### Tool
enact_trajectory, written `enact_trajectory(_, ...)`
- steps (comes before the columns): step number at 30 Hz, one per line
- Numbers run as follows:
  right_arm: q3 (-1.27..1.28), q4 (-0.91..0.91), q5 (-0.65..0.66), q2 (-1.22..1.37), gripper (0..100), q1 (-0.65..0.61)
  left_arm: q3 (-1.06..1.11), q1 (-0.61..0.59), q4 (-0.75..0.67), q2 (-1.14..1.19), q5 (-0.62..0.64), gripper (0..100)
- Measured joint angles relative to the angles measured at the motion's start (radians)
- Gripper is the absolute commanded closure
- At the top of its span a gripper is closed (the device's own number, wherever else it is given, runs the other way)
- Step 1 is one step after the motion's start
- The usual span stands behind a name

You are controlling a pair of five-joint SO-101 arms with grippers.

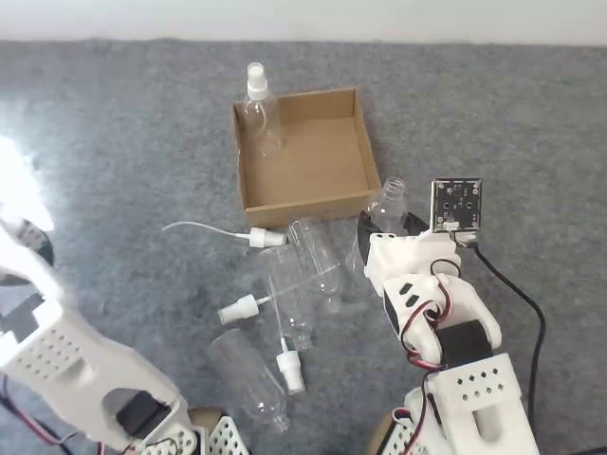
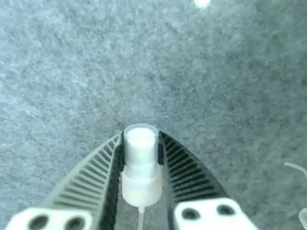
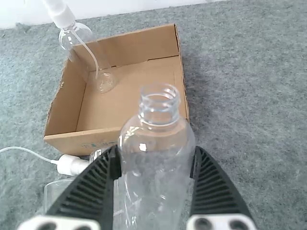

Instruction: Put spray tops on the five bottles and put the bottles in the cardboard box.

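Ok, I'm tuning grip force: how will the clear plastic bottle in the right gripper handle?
The clear plastic bottle looks empty, so probably light. Its see-through wall may flex under the right gripper. Round and smooth, it could slip.

Left gripper (image 2: 140, 138), its black ribbed fingers (image 2: 100, 167) closed upon a white plastic spray top (image 2: 140, 165) at the centre of the frame, the top's thin tube trailing back toward the wrist. Beyond lay a grey, felt-like table covering (image 2: 72, 62). A thin white tube (image 2: 295, 167) curved in at the frame's edge.
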Motion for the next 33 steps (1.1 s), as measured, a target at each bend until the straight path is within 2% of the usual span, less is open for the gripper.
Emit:
enact_trajectory(5, 0.0, 0.012, 0.083, 0.0, 94.3, 0.0, -0.089, 0.0, 0.018, 0.0, 0.0, 99)
enact_trajectory(12, 0.0, 0.015, 0.098, 0.0, 94.6, 0.0, -0.121, 0.0, 0.018, -0.002, -0.017, 99)
enact_trajectory(20, 0.0, 0.077, 0.101, -0.1, 94.3, -0.002, -0.058, 0.005, 0.021, -0.242, -0.028, 99)
enact_trajectory(24, 0.018, 0.137, 0.114, -0.221, 94.3, -0.054, -0.04, 0.037, 0.023, -0.324, -0.028, 99)
enact_trajectory(28, 0.077, 0.141, 0.181, -0.318, 94.3, -0.08, -0.04, 0.061, 0.023, -0.365, -0.028, 99)
enact_trajectory(33, 0.112, 0.143, 0.199, -0.397, 94.3, -0.161, -0.04, 0.089, 0.023, -0.437, -0.028, 99)
